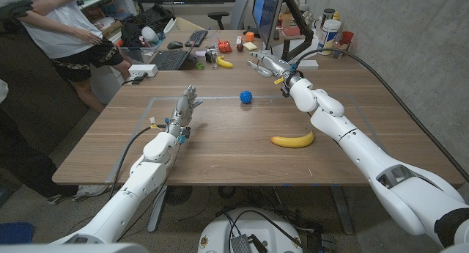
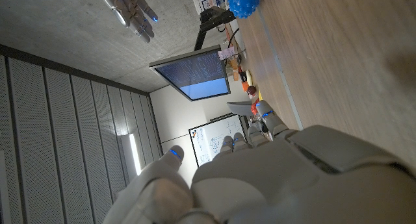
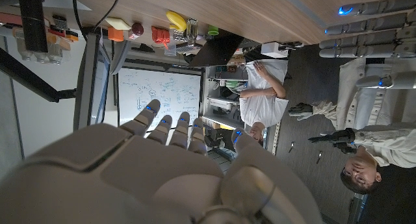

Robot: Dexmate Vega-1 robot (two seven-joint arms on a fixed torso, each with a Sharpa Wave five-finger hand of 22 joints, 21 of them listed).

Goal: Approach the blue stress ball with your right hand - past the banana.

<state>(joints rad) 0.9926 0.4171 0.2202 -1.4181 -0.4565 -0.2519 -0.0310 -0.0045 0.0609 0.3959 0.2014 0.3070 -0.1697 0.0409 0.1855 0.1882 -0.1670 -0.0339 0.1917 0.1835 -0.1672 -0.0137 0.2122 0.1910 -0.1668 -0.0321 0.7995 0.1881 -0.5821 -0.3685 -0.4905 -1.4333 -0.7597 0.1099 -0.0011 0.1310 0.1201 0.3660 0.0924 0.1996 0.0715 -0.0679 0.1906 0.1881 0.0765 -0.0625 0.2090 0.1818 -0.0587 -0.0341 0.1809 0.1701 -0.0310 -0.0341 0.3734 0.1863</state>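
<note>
head view | one blue stress ball [image 1: 245,97] | one banana [image 1: 292,140] on the near table | two hands

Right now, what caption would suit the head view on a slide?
Right hand raised, open, beyond the banana, near the blue stress ball; left hand waits.

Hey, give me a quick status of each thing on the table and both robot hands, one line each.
Blue stress ball: resting on the table, untouched.
Banana: lying on its side on the table, free.
Right robot hand: raised beyond the banana, fingers spread, holding nothing.
Left robot hand: low by the table, fingers apart, empty.
Monitor: switched on.
</note>
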